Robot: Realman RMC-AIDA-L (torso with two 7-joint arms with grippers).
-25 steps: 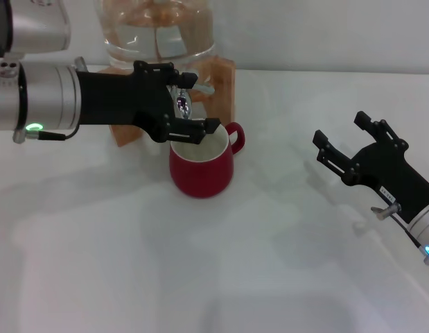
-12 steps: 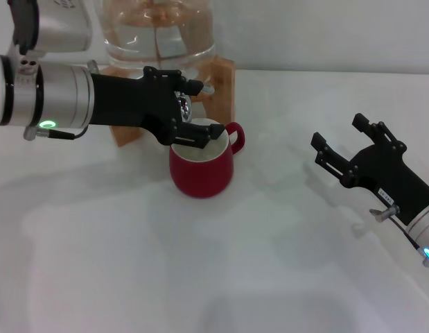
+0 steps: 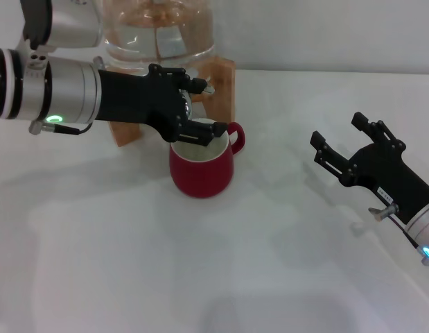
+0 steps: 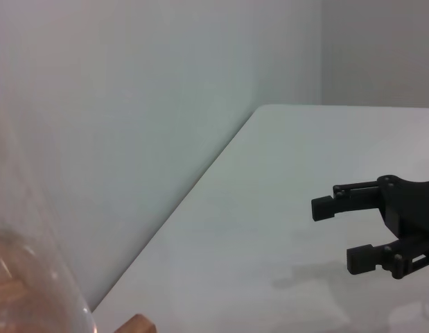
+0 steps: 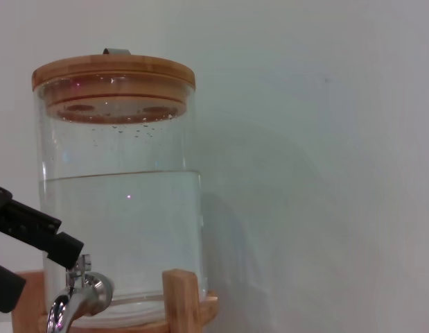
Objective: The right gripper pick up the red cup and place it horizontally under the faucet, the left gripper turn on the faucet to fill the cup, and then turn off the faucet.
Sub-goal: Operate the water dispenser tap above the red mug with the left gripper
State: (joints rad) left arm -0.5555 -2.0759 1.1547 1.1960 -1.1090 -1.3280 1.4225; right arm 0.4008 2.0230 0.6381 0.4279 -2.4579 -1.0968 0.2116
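Left gripper (image 3: 197, 109), upper left of centre, has its fingers spread astride the faucet (image 3: 184, 104), gripping nothing firmly. Red cup (image 3: 200, 165) stands upright directly beneath, centre frame. Recommended: work the lever gently, avoiding the cup rim. Right gripper (image 3: 340, 144), far right, hangs open and empty

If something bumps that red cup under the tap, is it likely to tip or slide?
The red cup is squat and wide at the base, so it would probably slide on the smooth white table rather than tip. It looks like glazed ceramic, so likely rigid, slick and chippable. The left gripper sits at the faucet just above its rim; any water inside would add weight and steadiness.
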